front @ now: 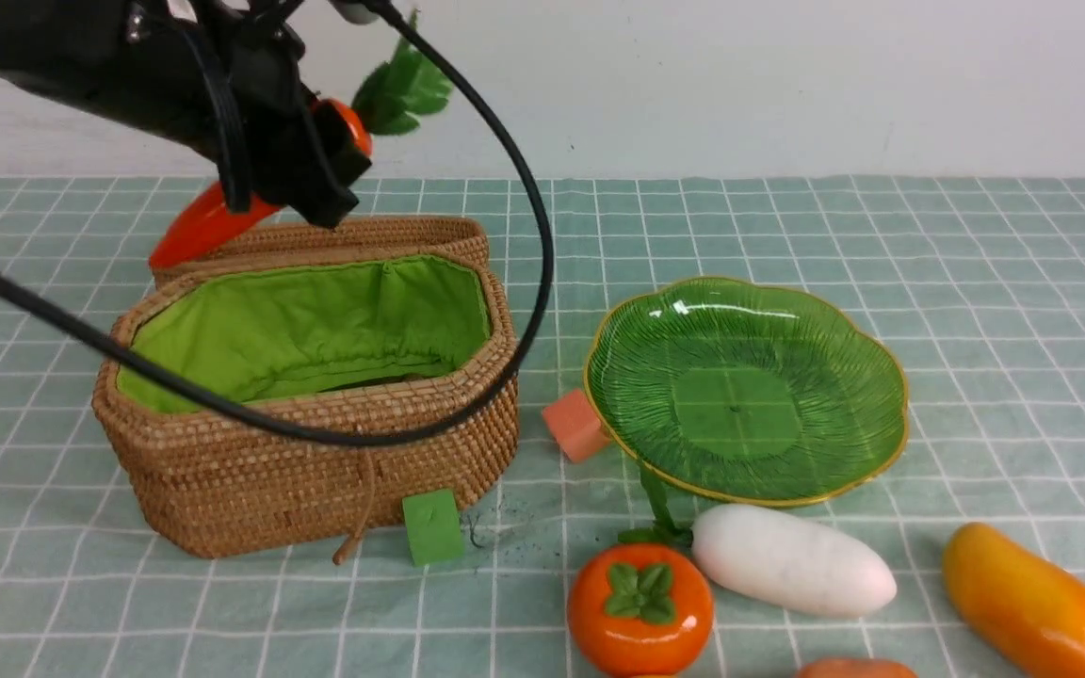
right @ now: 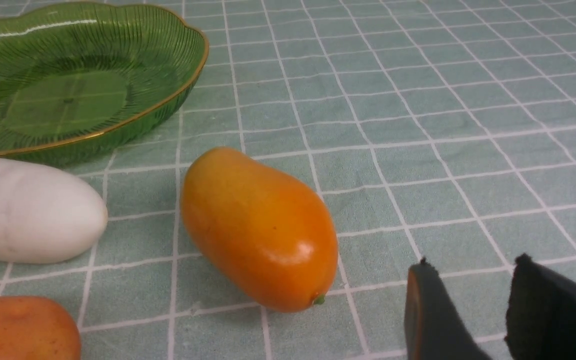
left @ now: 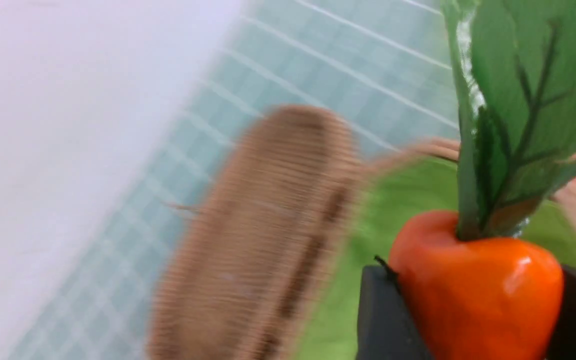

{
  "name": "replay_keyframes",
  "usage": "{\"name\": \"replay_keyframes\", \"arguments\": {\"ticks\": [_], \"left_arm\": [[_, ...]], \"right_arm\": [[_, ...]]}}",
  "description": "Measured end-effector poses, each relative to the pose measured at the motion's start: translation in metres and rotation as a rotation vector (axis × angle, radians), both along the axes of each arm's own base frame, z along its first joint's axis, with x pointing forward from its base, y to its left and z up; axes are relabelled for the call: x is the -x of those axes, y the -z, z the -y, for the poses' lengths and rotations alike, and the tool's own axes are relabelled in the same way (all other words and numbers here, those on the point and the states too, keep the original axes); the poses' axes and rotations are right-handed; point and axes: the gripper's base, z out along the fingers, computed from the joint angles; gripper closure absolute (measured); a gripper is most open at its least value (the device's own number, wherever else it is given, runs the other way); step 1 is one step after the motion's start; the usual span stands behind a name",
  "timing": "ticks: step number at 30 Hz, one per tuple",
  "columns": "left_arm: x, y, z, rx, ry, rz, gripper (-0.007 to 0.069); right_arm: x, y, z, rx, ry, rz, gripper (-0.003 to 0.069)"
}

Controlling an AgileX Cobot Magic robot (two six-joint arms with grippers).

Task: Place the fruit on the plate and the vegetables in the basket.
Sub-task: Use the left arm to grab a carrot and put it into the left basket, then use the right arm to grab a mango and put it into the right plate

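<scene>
Pads (left: 383, 320) of my left gripper (left: 473, 325) pinch the carrot (left: 473, 280) just below its crown, one on each side of the fat end, with the leaves (left: 528, 100) standing clear above. From the front I see the carrot (front: 208, 226) hanging tilted in the air, its tip low toward my left and its leafy end high. It sits high over the opening of the basket (front: 307, 461), above the green lining.

I judge this to be the carry-and-drop step for the first vegetable. To do it well I would keep the carrot over the green lining (front: 316, 330). I would turn it so its length runs along the basket's long side, then lower it inside the rim before I let go. A high release risks the tip catching the wicker edge and tipping out. The arm's cable (front: 542, 282) drapes across the basket's front, so I would avoid dragging it. The left wrist view is smeared, so I steer by the front camera.

My right gripper (right: 488, 320) waits with its jaws apart and nothing between them, near the mango (right: 258, 230). The plate (front: 882, 377) is bare.
</scene>
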Motion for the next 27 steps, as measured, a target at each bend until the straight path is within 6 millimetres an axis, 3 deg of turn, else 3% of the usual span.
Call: {"name": "replay_keyframes", "arguments": {"ticks": [5,8,9,10,11,12,13,15,16,17,18,19,22,23,25,26,27], "left_arm": [[-0.031,0.053,0.004,-0.061,-0.033,-0.141,0.0249],[-0.037,0.068,0.006,-0.076,-0.035,-0.183,0.0207],[-0.038,0.069,0.006,-0.076,-0.035,-0.186,0.0193],[-0.038,0.07,0.006,-0.077,-0.037,-0.194,0.0111],[-0.038,0.07,0.006,-0.077,-0.037,-0.195,0.0101],[-0.033,0.064,0.005,-0.066,-0.039,-0.197,0.0019],[-0.033,0.064,0.005,-0.066,-0.04,-0.201,0.0012],[-0.012,0.04,-0.001,-0.058,-0.043,-0.209,-0.0036],[-0.012,0.04,-0.001,-0.06,-0.043,-0.216,-0.0036],[0.007,0.019,-0.007,-0.06,-0.045,-0.211,-0.0034],[0.012,0.013,-0.009,-0.059,-0.046,-0.2,-0.0031],[0.039,-0.012,-0.018,-0.067,-0.051,-0.189,-0.0008],[0.095,-0.057,-0.039,-0.048,-0.085,-0.124,0.0075],[0.1,-0.059,-0.041,-0.044,-0.09,-0.119,0.0075],[0.164,-0.093,-0.064,0.076,-0.192,-0.074,0.019],[0.169,-0.094,-0.065,0.087,-0.201,-0.072,0.02],[0.205,-0.105,-0.078,0.188,-0.27,-0.067,0.0281]], "right_arm": [[0.0,0.0,0.0,0.0,0.0,0.0,0.0417],[0.0,0.0,0.0,0.0,0.0,0.0,0.0417],[0.0,0.0,0.0,0.0,0.0,0.0,0.0417],[0.0,0.0,0.0,0.0,0.0,0.0,0.0417],[0.0,0.0,0.0,0.0,0.0,0.0,0.0417],[0.0,0.0,0.0,0.0,0.0,0.0,0.0417],[0.0,0.0,0.0,0.0,0.0,0.0,0.0417],[0.0,0.0,0.0,0.0,0.0,0.0,0.0417],[0.0,0.0,0.0,0.0,0.0,0.0,0.0417],[0.0,0.0,0.0,0.0,0.0,0.0,0.0417],[0.0,0.0,0.0,0.0,0.0,0.0,0.0417],[0.0,0.0,0.0,0.0,0.0,0.0,0.0417],[0.0,0.0,0.0,0.0,0.0,0.0,0.0417],[0.0,0.0,0.0,0.0,0.0,0.0,0.0417],[0.0,0.0,0.0,0.0,0.0,0.0,0.0417],[0.0,0.0,0.0,0.0,0.0,0.0,0.0417],[0.0,0.0,0.0,0.0,0.0,0.0,0.0417]]}}
